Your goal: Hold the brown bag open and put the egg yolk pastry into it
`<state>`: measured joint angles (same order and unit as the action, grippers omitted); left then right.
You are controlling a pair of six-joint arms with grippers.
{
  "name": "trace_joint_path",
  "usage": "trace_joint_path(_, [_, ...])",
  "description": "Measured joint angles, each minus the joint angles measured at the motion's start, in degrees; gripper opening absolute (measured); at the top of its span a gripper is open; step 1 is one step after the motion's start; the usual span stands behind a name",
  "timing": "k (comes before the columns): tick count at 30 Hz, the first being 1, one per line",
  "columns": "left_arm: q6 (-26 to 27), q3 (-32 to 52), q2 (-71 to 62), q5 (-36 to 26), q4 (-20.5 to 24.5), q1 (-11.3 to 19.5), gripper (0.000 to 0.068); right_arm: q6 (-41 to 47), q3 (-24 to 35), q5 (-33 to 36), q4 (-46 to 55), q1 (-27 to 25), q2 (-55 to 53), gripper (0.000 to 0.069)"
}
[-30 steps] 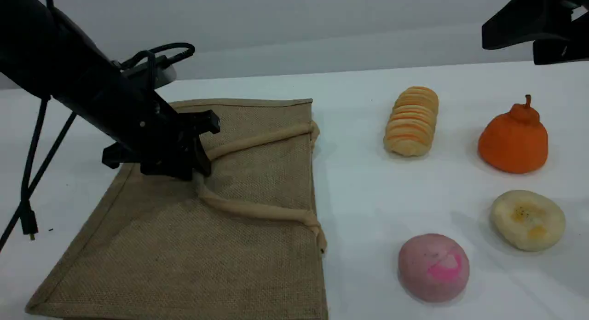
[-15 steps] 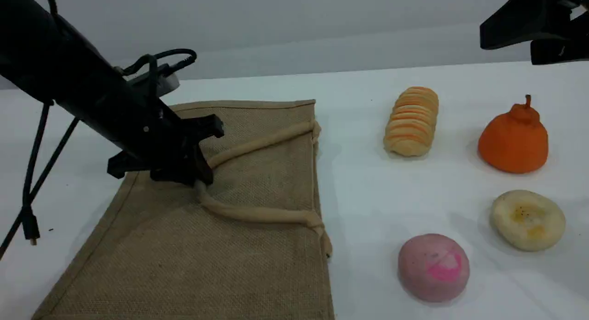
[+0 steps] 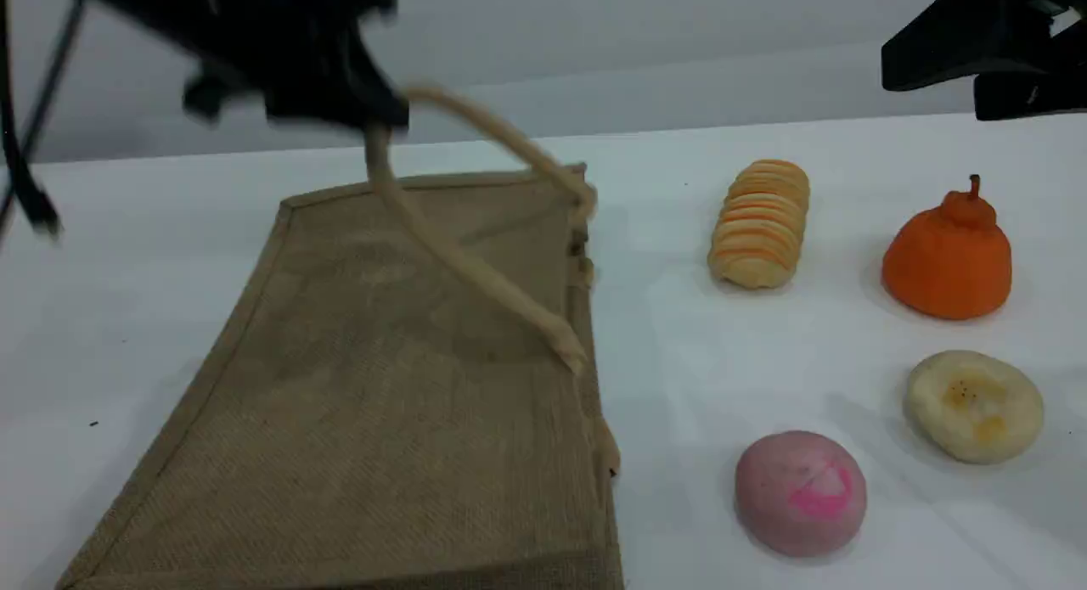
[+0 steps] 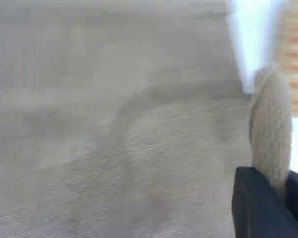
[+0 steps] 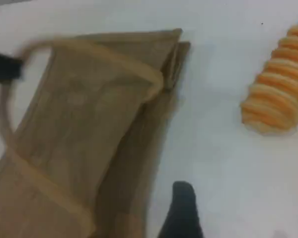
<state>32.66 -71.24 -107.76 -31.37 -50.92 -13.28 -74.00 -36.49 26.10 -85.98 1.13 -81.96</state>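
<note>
One tight pinch to start from: clamps the beige rope handle (image 3: 463, 263) between the left gripper (image 3: 378, 123) fingers, high in the upper left of the scene view, pulling it taut above the brown bag (image 3: 357, 386). Shows the bag's mouth only slightly parted along its right edge, judging by the right wrist view. Holds the right gripper (image 3: 977, 64) spread wide, nothing in it, in the upper right corner. Leaves the egg yolk pastry (image 3: 974, 406) untouched at lower right on the table (image 3: 679, 335). Leaves wider opening, picking and dropping all to do. Puts the pink bun (image 3: 800, 492) nearest the likely path; orange pear-shaped piece (image 3: 947, 255) and striped bread (image 3: 758, 223) farther back.
</note>
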Motion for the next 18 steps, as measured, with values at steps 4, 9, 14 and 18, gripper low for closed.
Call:
trace_joint_path(4, [-5.35, -3.06, 7.19, -6.89, 7.28, 0.00, 0.0090, -0.06, 0.00, 0.00, 0.06, 0.00, 0.00, 0.0512])
trace_joint_path(9, [-12.59, -5.50, 15.14, -14.36, 19.07, 0.00, 0.0090, -0.01, 0.00, -0.03, 0.39, 0.00, 0.00, 0.0512])
trace_joint_path(14, [-16.68, -8.69, 20.21, -21.79, 29.65, 0.00, 0.0090, -0.01, 0.00, -0.03, 0.26, 0.00, 0.00, 0.0512])
trace_joint_path(18, [-16.22, -12.43, 20.57, -25.14, 34.39, 0.00, 0.0090, 0.37, 0.00, -0.30, 0.15, 0.00, -1.39, 0.0512])
